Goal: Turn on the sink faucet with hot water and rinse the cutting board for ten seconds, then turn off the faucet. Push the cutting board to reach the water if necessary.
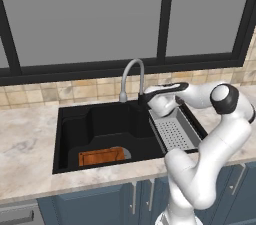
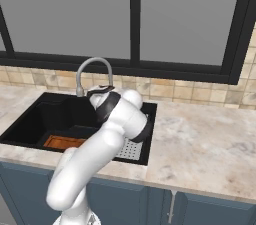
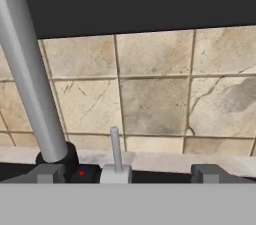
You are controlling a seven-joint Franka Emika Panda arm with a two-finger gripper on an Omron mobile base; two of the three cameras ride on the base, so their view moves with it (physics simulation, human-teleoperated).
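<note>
The sink faucet [image 1: 133, 71] arches its grey gooseneck over the back of the black sink [image 1: 70, 129]. My gripper [image 1: 143, 100] is at the faucet's base, open. In the hand view the spout [image 3: 27, 79] rises at the left from its black base [image 3: 62, 161]. The small grey handle [image 3: 115, 146] stands upright just ahead, between my fingertips [image 3: 47, 173], which are spread wide and untouched by it. The orange-brown cutting board [image 1: 101, 156] lies flat at the basin's front, left of the spout's mouth. The water is out of view.
A grey perforated drainer tray [image 1: 172, 131] hangs across the sink's right side, below my forearm. Beige tiles [image 3: 155, 94] and a dark window frame [image 1: 125, 66] stand close behind the faucet. Marble counter [image 2: 200, 139] runs on both sides.
</note>
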